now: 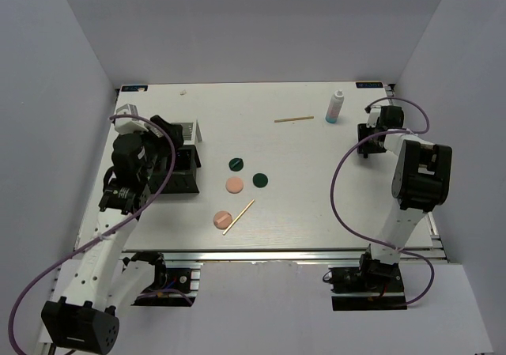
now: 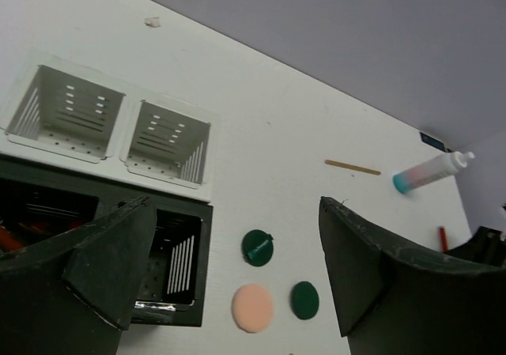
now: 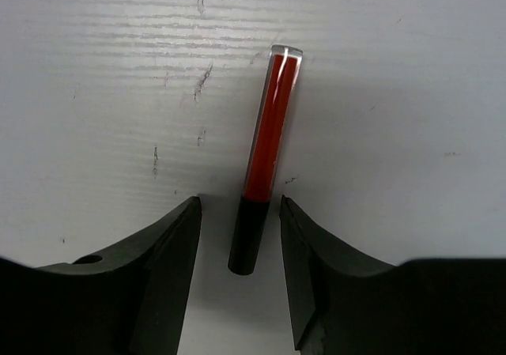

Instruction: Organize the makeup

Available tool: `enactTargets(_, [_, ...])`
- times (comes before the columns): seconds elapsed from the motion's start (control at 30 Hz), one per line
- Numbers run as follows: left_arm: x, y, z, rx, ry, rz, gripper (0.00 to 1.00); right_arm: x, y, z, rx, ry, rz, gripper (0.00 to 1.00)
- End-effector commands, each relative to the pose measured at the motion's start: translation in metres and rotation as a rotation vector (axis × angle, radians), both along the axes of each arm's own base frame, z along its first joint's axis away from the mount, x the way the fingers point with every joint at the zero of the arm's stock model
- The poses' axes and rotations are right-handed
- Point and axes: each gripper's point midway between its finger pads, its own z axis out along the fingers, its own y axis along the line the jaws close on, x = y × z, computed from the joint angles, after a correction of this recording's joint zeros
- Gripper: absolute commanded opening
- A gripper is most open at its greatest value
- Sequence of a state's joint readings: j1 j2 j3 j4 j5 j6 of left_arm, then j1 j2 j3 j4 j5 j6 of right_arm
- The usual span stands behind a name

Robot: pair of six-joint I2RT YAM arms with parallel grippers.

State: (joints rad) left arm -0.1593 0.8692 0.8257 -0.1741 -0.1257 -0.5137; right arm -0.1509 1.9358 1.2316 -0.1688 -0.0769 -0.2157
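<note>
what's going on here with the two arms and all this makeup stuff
The robot is tidying things into the black organizer. The left gripper hangs wide open and empty over it. The right gripper straddles a black-and-red stick lying on the table at the far right, jaws not yet closed. Two peach discs, two green discs, two wooden sticks and a bottle lie loose.

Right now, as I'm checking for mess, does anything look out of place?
A wooden stick lies slanted against the near peach disc, touching or overlapping it; a white scrap sits by the far edge.
</note>
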Motion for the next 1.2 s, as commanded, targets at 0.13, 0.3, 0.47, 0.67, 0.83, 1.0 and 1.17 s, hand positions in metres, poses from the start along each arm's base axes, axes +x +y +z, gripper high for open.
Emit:
enactTargets(0.13, [-0.011, -0.020, 0.007, -0.090, -0.004, -0.097, 0.93, 0.013, -0.008, -0.004, -0.027, -0.025, -0.002, 0.35])
enactTargets(0.3, [-0.009, -0.052, 0.014, -0.234, -0.024, -0.240, 0.96, -0.001, -0.003, -0.015, 0.007, 0.027, 0.013, 0.03])
enactTargets(0.47, [0.001, -0.099, 0.009, -0.470, 0.028, -0.394, 0.98, -0.019, 0.020, 0.018, 0.114, -0.030, 0.115, 0.00])
enactTargets(0.67, [0.006, -0.200, -0.023, -0.558, 0.208, -0.623, 0.98, -0.072, 0.131, 0.105, 0.461, -0.213, 0.601, 0.00])
enactTargets(0.83, [0.008, -0.252, -0.027, -0.726, 0.250, -0.733, 0.98, -0.108, 0.199, 0.157, 0.589, -0.262, 0.772, 0.00])
enactTargets(1.0, [0.015, -0.284, -0.027, -0.801, 0.272, -0.791, 0.98, -0.118, 0.258, 0.180, 0.654, -0.245, 0.672, 0.00])
enactTargets(1.17, [0.018, -0.304, -0.032, -0.804, 0.265, -0.822, 0.95, -0.119, 0.283, 0.184, 0.716, -0.187, 0.594, 0.00])
